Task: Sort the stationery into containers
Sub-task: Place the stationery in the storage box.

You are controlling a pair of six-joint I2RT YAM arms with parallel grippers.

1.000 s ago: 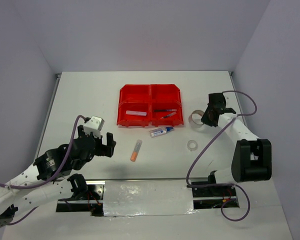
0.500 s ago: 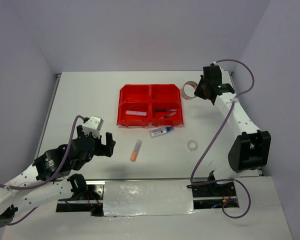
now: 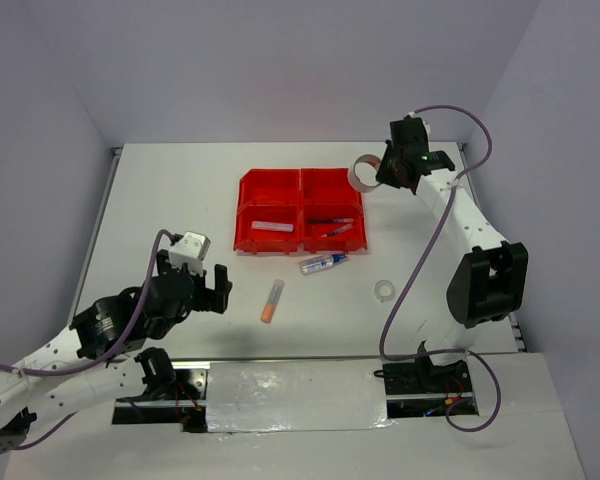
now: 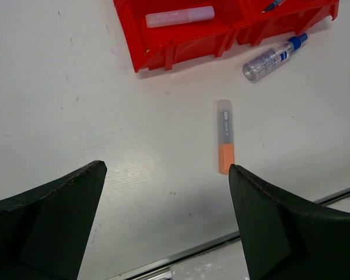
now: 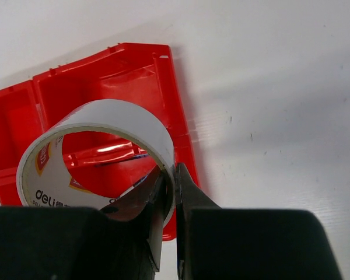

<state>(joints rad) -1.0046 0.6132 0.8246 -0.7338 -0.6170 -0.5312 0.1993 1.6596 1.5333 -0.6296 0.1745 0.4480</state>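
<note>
Since a second ago the right gripper (image 3: 380, 172) has carried the big tape roll (image 3: 363, 172) from the right of the table (image 3: 160, 200) far and left, to the far right corner of the bins (image 3: 248, 195). Nearest, the left gripper (image 4: 166, 170) hovers with jaws spread wide, holding nothing, to the left of the orange highlighter (image 4: 224, 144). Just beyond lie the glue tube (image 3: 323, 263) and, to its right, the small tape roll (image 3: 385, 290); all three remain to be sorted. In the near bins rest a pale highlighter (image 3: 271, 227) and the pens (image 3: 332, 225). Farthest, the right jaws pinch the big roll's wall, seemingly ready to drop it in.
</note>
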